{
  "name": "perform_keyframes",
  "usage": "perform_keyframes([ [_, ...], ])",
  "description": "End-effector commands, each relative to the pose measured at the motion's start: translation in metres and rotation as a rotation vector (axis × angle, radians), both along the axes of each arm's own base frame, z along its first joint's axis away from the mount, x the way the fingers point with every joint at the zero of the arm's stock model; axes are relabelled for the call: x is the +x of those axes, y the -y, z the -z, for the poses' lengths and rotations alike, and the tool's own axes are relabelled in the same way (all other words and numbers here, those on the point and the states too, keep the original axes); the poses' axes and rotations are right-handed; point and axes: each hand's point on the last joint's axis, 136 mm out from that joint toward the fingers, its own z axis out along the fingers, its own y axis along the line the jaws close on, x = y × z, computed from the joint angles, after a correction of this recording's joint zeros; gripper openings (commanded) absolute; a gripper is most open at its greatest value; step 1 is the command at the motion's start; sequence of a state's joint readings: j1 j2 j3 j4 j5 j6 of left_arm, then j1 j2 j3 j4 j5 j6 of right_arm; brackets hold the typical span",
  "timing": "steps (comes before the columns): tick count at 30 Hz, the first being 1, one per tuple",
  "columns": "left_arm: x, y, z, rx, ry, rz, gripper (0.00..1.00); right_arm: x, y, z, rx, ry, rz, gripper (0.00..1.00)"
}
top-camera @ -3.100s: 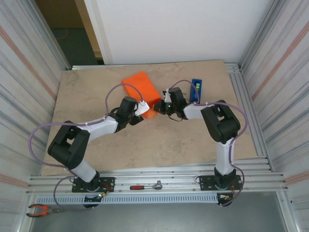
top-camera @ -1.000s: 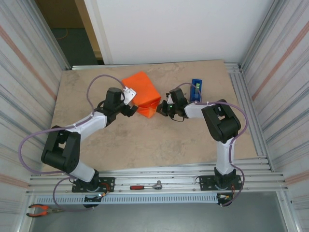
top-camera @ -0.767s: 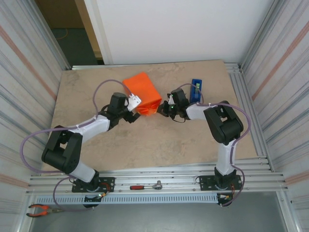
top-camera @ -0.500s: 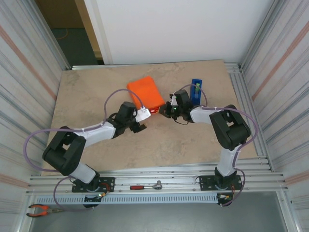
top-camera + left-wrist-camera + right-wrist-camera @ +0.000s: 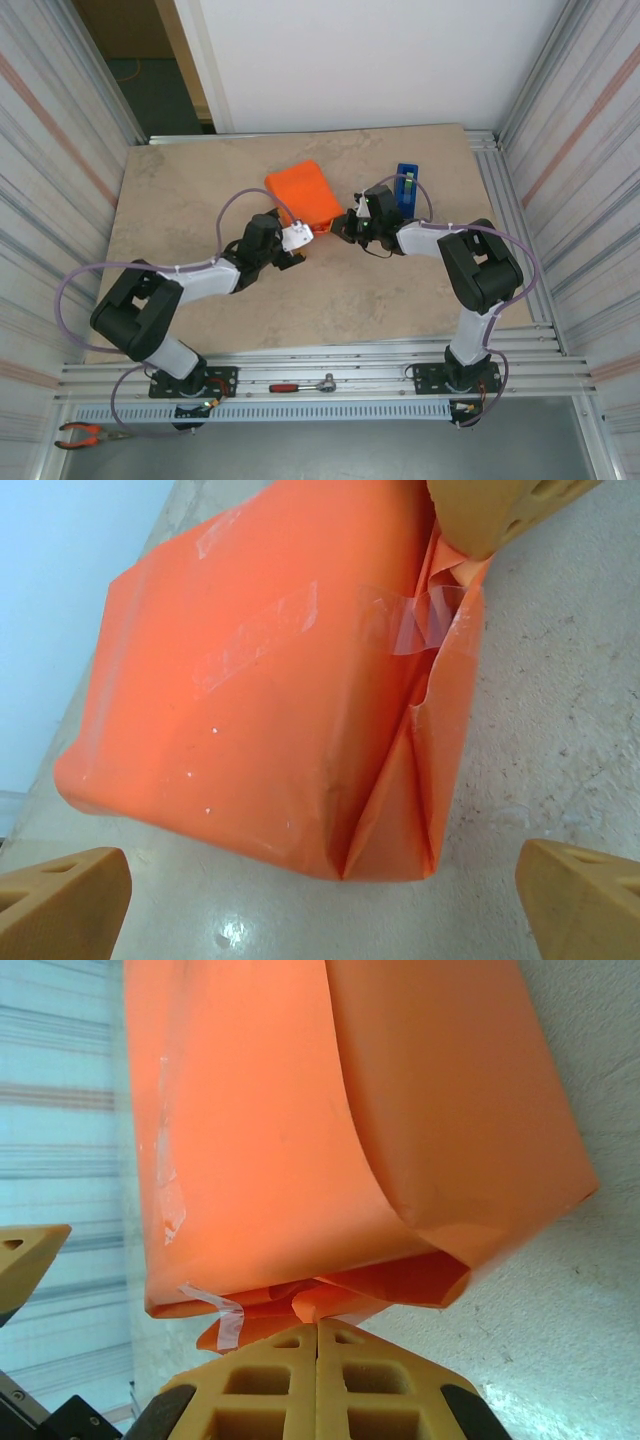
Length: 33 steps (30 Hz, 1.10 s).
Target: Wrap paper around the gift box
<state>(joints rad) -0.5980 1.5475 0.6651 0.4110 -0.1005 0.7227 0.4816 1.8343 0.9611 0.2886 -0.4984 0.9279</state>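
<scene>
The paper [image 5: 303, 193] is folded into an orange box-shaped parcel lying on the table [image 5: 190, 190] toward its far side, between the two arms. The gift box itself cannot be seen: the paper covers it on every side that faces a camera, and no pink shows through any gap.

The left gripper [image 5: 322, 875] is spread wide. In the left wrist view its two tan fingers [image 5: 65, 900] sit in the bottom corners, cut off by the frame. The parcel's near end, with its folded triangular flaps, lies between them and a little ahead, and neither finger touches it. Clear tape strips [image 5: 258, 640] lie across the top face, hard to make out against the orange, and a crumpled one sits by the far corner.

The right gripper [image 5: 318, 1332] has its fingers pressed flat together at the right corner of the parcel's near end. A small crumpled flap of paper comes down to their tips. Whether any of it is caught between the pads cannot be made out, since the fingers hide the contact. A loose bit of tape [image 5: 218, 1318] hangs off the end fold just beside them.

From above, the gripper bodies hide parts of the near end of the parcel. A blue tape dispenser [image 5: 405, 187] stands just behind the right wrist, partly covered by it. A red-handled ratchet [image 5: 302, 385] and orange-handled pliers [image 5: 85, 433] lie on the near rail, too small to show detail.
</scene>
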Motion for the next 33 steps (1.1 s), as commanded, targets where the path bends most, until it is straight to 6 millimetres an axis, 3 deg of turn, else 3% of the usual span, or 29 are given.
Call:
perform_keyframes([
  [1,0.01,0.015,-0.01,-0.009,0.049,0.046,0.99,0.008,-0.003,-0.017,0.046,0.031,0.006,0.0],
  [24,0.047,0.038,0.002,0.035,0.053,0.055,0.99,0.008,-0.008,-0.016,0.066,0.031,0.002,0.0],
  [27,0.051,0.037,0.005,0.043,0.039,0.057,0.93,0.008,-0.009,-0.016,0.07,0.03,0.002,0.0],
  [33,0.048,0.035,0.009,0.033,-0.039,0.077,0.7,0.008,-0.009,-0.013,0.069,0.023,0.005,0.0],
])
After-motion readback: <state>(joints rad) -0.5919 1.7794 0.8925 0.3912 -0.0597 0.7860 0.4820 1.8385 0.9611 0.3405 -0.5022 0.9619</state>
